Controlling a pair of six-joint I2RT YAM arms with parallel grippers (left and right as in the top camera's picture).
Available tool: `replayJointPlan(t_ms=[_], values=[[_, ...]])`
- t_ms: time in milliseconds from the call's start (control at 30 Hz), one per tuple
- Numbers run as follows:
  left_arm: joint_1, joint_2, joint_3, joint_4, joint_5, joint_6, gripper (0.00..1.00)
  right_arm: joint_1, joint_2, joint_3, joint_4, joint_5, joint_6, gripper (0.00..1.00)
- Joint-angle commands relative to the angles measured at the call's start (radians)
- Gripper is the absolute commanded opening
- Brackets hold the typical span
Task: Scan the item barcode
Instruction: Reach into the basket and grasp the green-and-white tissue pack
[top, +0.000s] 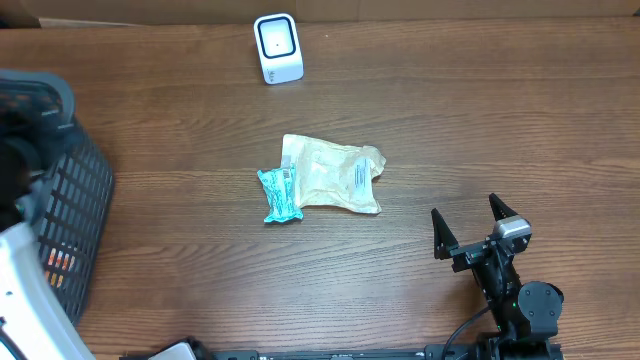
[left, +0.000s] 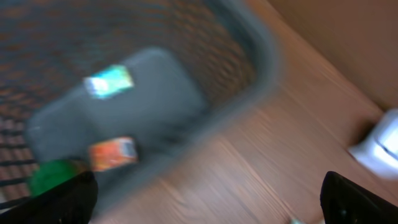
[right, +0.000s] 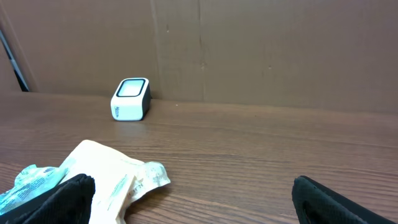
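Since both claws stand wide apart with nothing between their fingers, neither arm has hold of anything. The right gripper (top: 472, 226) sits low at the near edge of the brown wooden table (top: 500, 120), pointed toward the goods, probably so it can reach straight in. The crumpled cream plastic packet (top: 335, 173) lies flat mid-table with its small printed label (top: 360, 176) turned up; that looks like the barcode, though it is too small to read. A crinkled teal wrapper (top: 280, 194) lies touching the packet's left edge. The small white box scanner (top: 277, 47) sits well apart at the far edge, so an item would likely have to be carried there, label toward its window. The left gripper (left: 208, 208) hangs over the dark grey mesh basket (left: 249, 74) in a view smeared by blur; the orange, green and pale blue things inside cannot be identified. From overhead, the left claw cannot be picked out among the dark shapes at the left edge, where the basket runs out of frame.
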Motion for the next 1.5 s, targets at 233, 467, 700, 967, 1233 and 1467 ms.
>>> replayJointPlan(t_ms=[233,467,700,967,1233,1467], values=[[0.336,0.216,-0.135,0.218,0.094,0.063,0.95,-0.006,-0.001,-0.007,0.003,0.006,0.004,1.00],[0.331,0.347,-0.210,0.349,0.017,0.304,0.95,-0.006,-0.001,-0.007,0.003,0.006,0.004,1.00],[0.337,0.504,-0.233,0.449,-0.006,0.463,0.73,-0.006,-0.001,-0.007,0.003,0.006,0.004,1.00],[0.336,0.649,-0.233,0.497,-0.157,0.387,0.70,-0.006,-0.001,-0.007,0.003,0.006,0.004,1.00],[0.335,0.757,-0.233,0.526,-0.287,0.310,0.64,-0.006,-0.001,-0.007,0.003,0.007,0.004,1.00],[0.335,0.822,-0.234,0.556,-0.286,0.301,0.59,-0.006,-0.001,-0.007,0.003,0.007,0.004,1.00]])
